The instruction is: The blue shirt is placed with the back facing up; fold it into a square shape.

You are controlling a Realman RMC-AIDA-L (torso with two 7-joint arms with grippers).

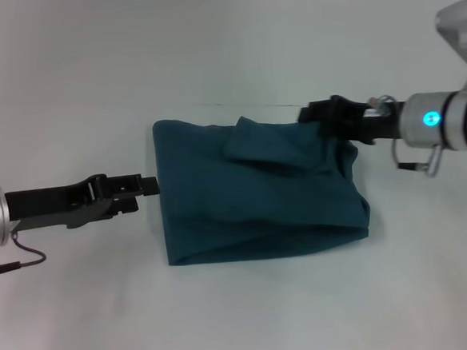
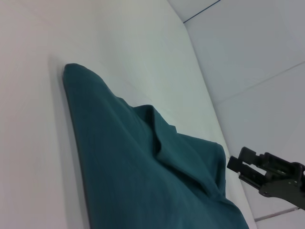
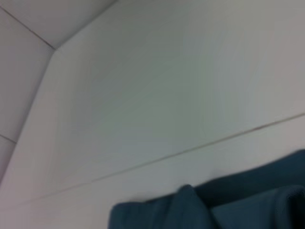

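Two hands flank the blue shirt [image 1: 256,193], which from the head camera lies mid-surface already folded into a rough, lumpy rectangle, one loose flap riding up on its far side. The left hand [image 1: 148,187] sits low at the shirt's left edge, fingers mostly open, their tips just at the hem; I can't say for sure they grip cloth. The right hand [image 1: 316,113] reaches in at the far right corner, and from here I cannot tell how its fingers stand. The white surface [image 1: 104,70] shows bare around them.

From the left wrist camera, the shirt [image 2: 124,162] rises in a ridge with soft creases, and the right hand [image 2: 242,164] hangs just beyond its far corner, fingers slightly parted, seemingly clear of the cloth.

From the right wrist camera, only the shirt's far edge [image 3: 224,205] and a bump of fabric show; no fingers appear.

My worry: that raised flap could drag or unroll if either hand snags it, and a pull from one side alone would likely skew the bundle out of square.
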